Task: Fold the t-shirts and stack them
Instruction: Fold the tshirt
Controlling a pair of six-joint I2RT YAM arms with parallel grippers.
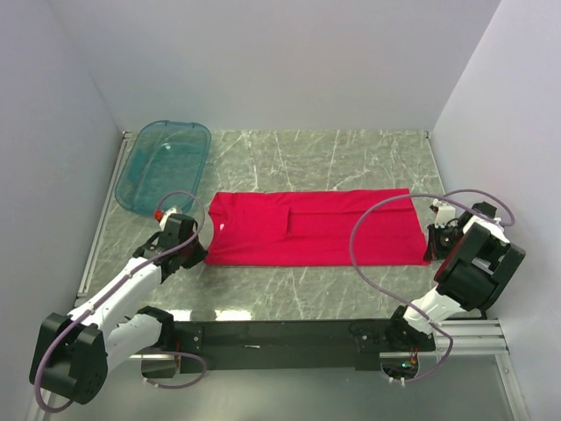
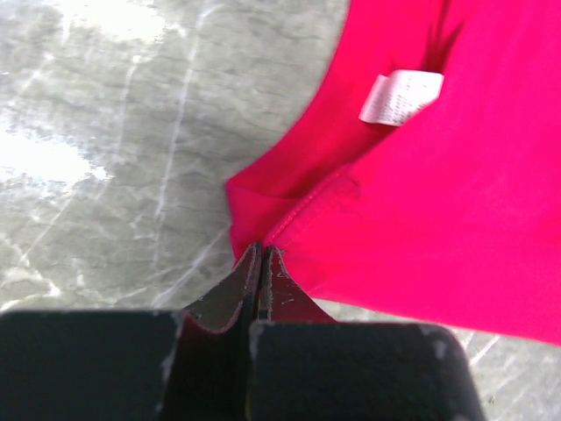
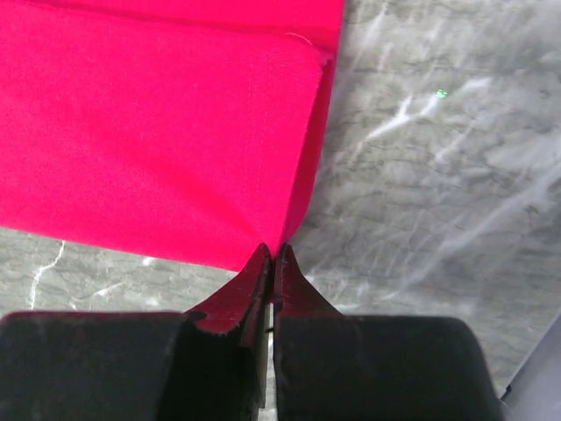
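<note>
Here the plain bright red soft-fabric t-shirt (image 1: 316, 230) lies flat as a folded band on the grey marbled table (image 1: 351, 158). The left gripper (image 2: 261, 254) is pinched closed on its near collar-end corner, and the right gripper (image 3: 272, 254) is clamped on its near hem corner.

T-shirt (image 1: 311, 230): plain bright red (neck label (image 2: 401, 96) white). Counter (image 1: 351, 153): grey-green marble pattern with pale veining. Tub (image 1: 164, 165): translucent teal. Arm cables (image 1: 353, 244): purple. Jaws: black. Walls (image 1: 263, 61): plain off-white.
</note>
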